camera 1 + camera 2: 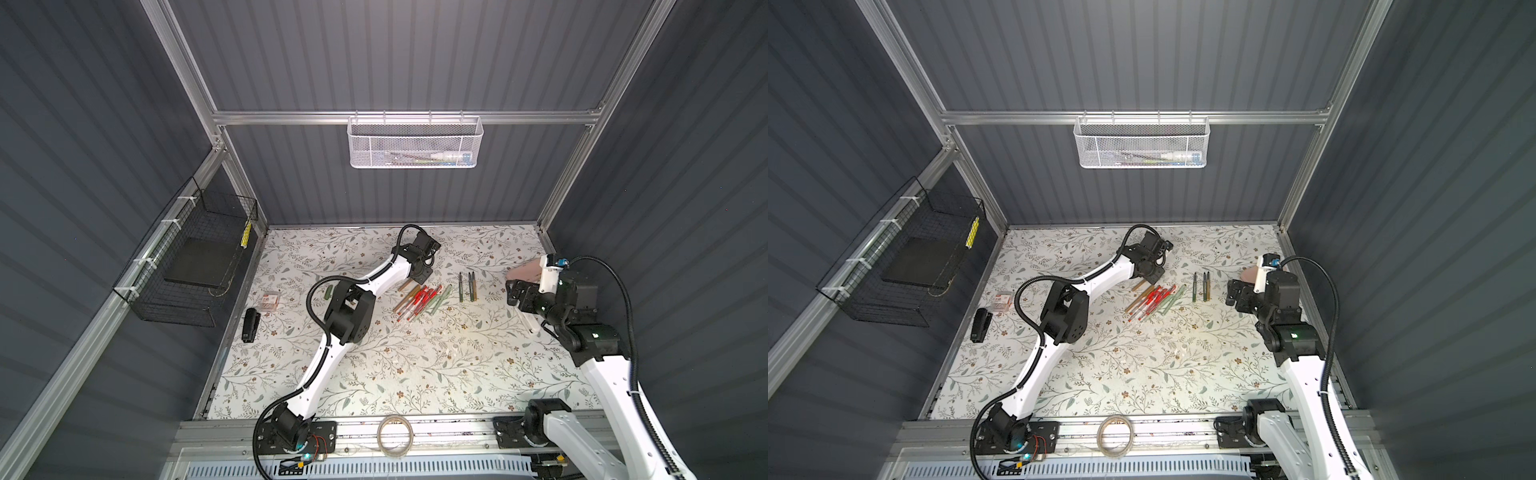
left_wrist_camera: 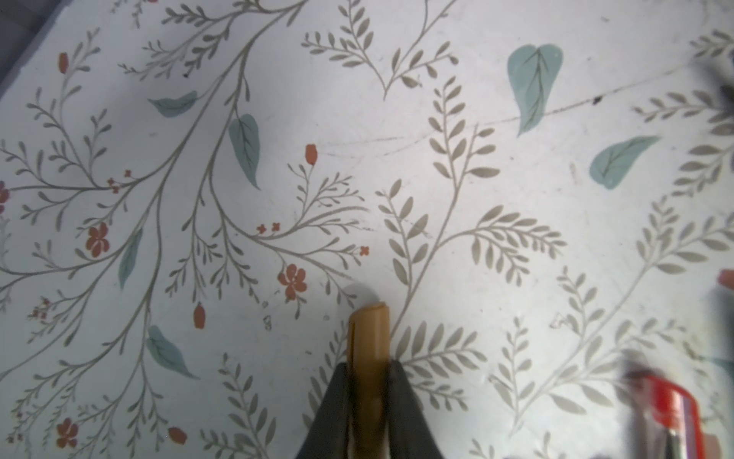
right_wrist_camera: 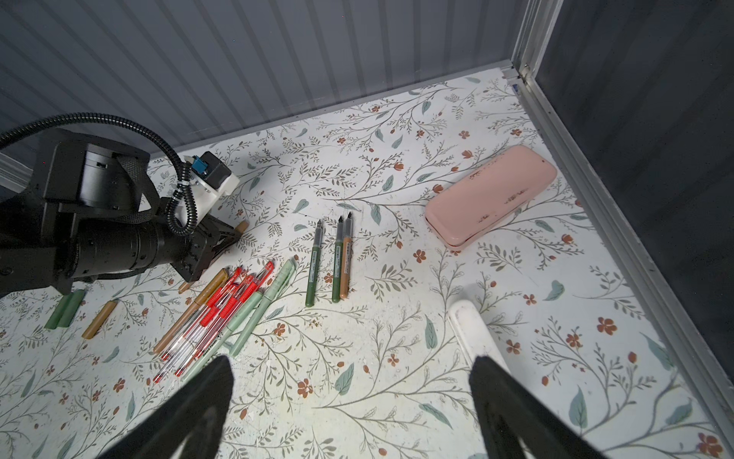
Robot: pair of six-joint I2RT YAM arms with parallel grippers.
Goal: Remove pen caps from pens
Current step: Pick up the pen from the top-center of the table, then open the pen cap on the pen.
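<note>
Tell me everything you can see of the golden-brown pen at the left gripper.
The golden-brown pen looks like matte plastic: a round tube with a blunt end and a raised clip ridge along one side, so this seems to be the capped end. The left gripper is shut on it, with dark fingers pressed against both sides. The end pokes out past them over the floral table; whether it touches the table is unclear. The rest is hidden.

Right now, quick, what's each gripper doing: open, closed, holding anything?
Left gripper: shut on the end of a golden-brown pen.
Right gripper: open, nothing between its jaws.
</note>
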